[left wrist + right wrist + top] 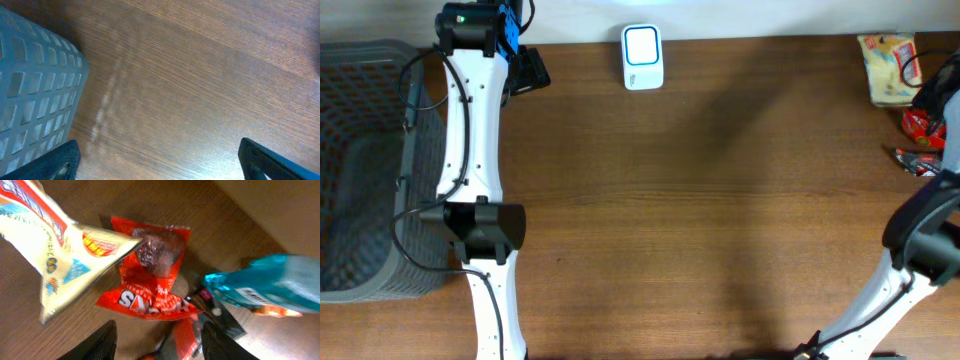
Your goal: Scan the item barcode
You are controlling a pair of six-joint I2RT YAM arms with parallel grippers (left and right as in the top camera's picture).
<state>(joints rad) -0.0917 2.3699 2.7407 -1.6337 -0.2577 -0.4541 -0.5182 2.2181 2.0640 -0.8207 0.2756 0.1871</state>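
Right end effector (162,341) stands open, fingers (107,341) apart with nothing between them, over a heap of snack packets on the counter (30,325). Directly below lies a red packet (150,280). A cream packet (55,255) overlaps its upper corner, and a teal packet (265,282) lies just beside it. Which one is due for scanning cannot be told.

Left end effector (160,162) is likewise open and empty, over bare counter beside the grey basket (35,90). Farthest off, the white scanner (642,55) sits at the counter's far edge, well apart from the heap.

Risks noted:
- Because the packets overlap, closing here may pinch two at once or drag a neighbour along.
- Glossy film may slip or crumple.
- No barcode is plainly visible, so the code may end up facing away from the scanner.

Writing: the red packet bears large white capitals, seemingly "AS". The cream packet has a red band and small print, illegible. The teal packet carries a white label, too blurred to read.
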